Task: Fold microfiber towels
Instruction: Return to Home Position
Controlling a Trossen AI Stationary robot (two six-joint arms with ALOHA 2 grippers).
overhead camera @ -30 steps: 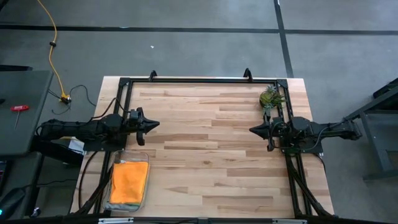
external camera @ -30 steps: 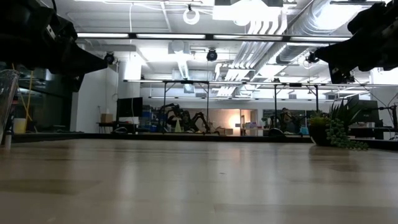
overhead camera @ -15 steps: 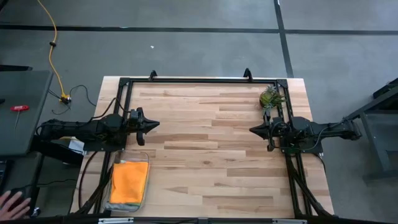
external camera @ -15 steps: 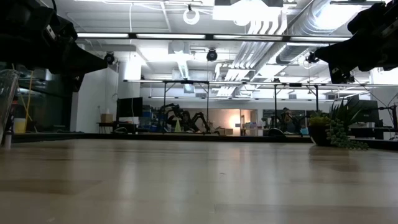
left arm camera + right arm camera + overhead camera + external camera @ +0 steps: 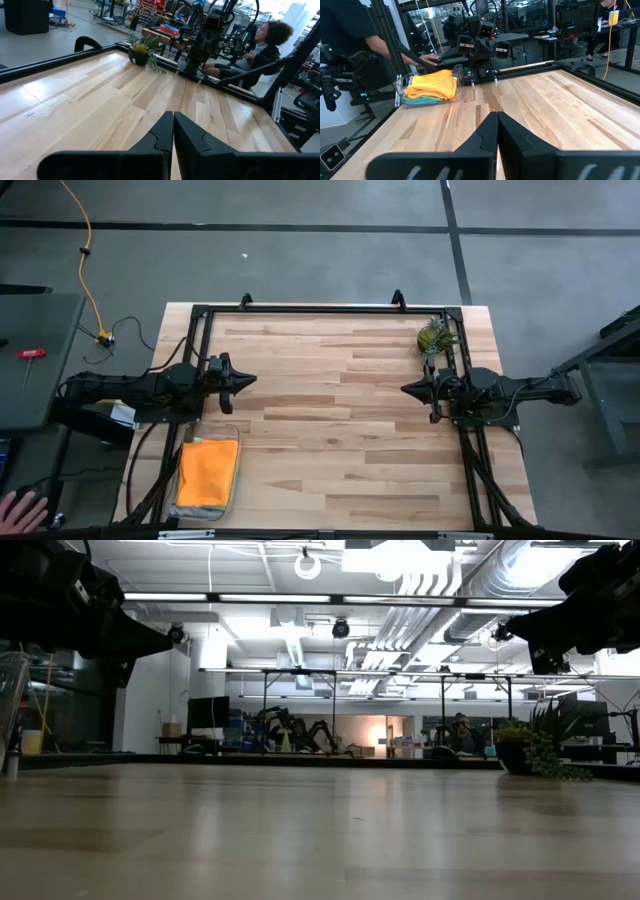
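A stack of microfiber towels [image 5: 208,472] lies in a clear tray [image 5: 183,476] at the table's near left corner, orange on top; the right wrist view shows the towels [image 5: 432,85] with yellow and teal layers below. My left gripper [image 5: 252,379] hovers shut over the table's left side, pointing level toward the right. My right gripper [image 5: 405,388] hovers shut over the right side, pointing toward the left. Each holds nothing. The wrist views show my left gripper [image 5: 173,116] and my right gripper [image 5: 497,116] with fingertips together.
A small potted plant [image 5: 434,336] stands at the table's far right. A black frame [image 5: 320,309] runs along the table's edges. A person's hand [image 5: 20,506] shows off the table's near left; a seated person [image 5: 260,42] shows beyond the right side. Bare wood [image 5: 330,410] lies between the grippers.
Both arms have kept still. A person's hand has come into view on the floor side beyond the table's near left corner.
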